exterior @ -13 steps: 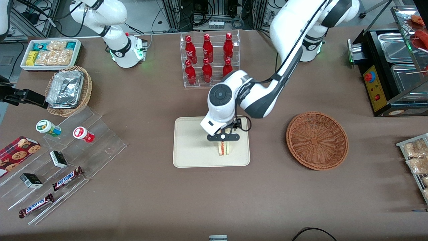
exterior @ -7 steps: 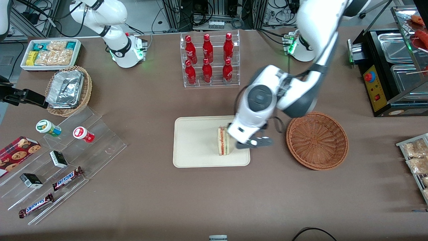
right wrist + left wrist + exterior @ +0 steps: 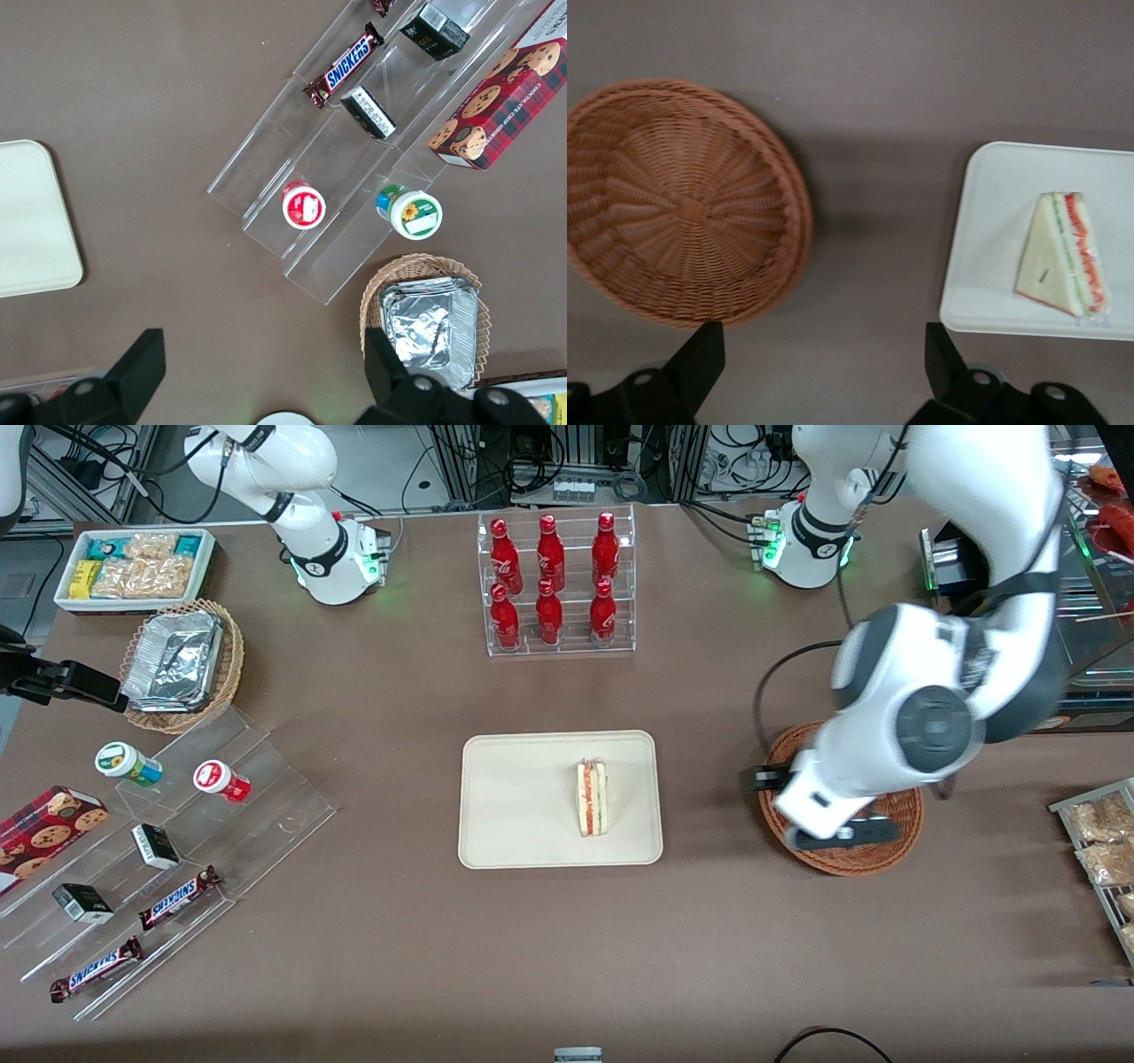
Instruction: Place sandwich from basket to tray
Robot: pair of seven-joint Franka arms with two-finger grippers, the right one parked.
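Cream-beige tray (image 3: pixel 514 815) sits mid-table and the sandwich (image 3: pixel 592 798) is on it, standing on edge with its red and green filling stripe facing up, in the part of the tray closer to the working arm's end. Wrist view shows the same wedge (image 3: pixel 1063 255) lying inside the tray's (image 3: pixel 992 230) low rim, wrapped in clear film, nothing touching it. On the parked arm's end of the table you've got clear acrylic steps (image 3: pixel 177 841) with two little cups, small dark boxes and a couple of Snickers bars (image 3: pixel 177 897), plus a cookie box (image 3: pixel 44 834), a tan wicker basket with foil containers (image 3: pixel 182 662) and a white bin of snacks (image 3: pixel 135 567). Farther from the front camera than the tray there's a rack of red bottles (image 3: pixel 554 584). Moving on toward the working arm's end, the reddish-brown basket (image 3: pixel 864 855) has nothing in it as far as the wrist view (image 3: pixel 682 199) goes, and it sits near the tray with a strip of bare table between them. The gripper (image 3: pixel 842 833) hangs up above the basket, well apart from the sandwich, and in the wrist view (image 3: pixel 824 363) its two fingers (image 3: pixel 700 359) are spread wide with nothing between them
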